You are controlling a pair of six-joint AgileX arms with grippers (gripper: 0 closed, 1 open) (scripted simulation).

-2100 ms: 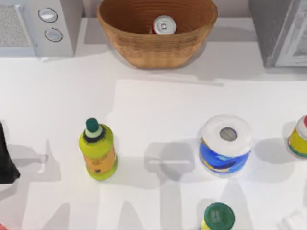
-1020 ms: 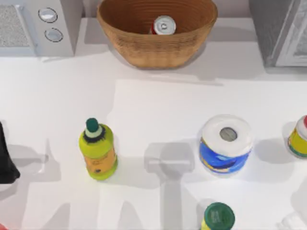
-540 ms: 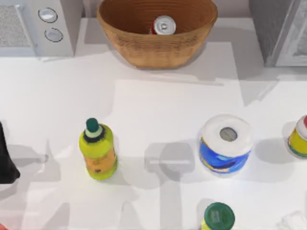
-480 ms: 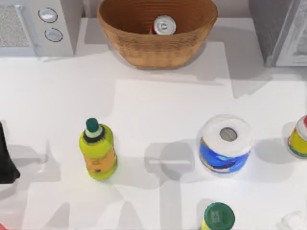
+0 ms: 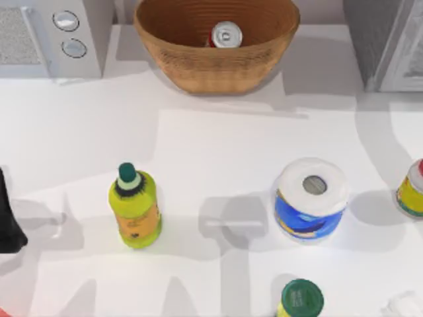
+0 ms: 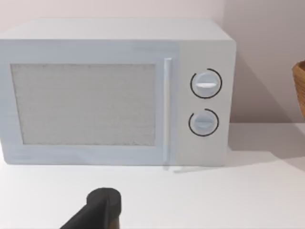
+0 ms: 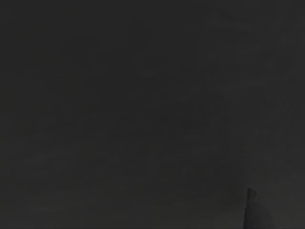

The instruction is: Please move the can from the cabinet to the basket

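The can [image 5: 226, 34] stands upright inside the basket [image 5: 198, 69] at the table's far middle, well away from the cabinet [image 5: 386, 43] at far right, so I judge the move done. My left arm [image 5: 8, 221] sits parked at the left edge; I cannot tell whether its fingers are apart. My right wrist view is dark.

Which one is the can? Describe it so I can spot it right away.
Find the wide tan woven wicker basket at the table's back edge, between the microwave and the grey cabinet. Standing inside is the small red-sided can, the only thing topped with a shiny silver disc.
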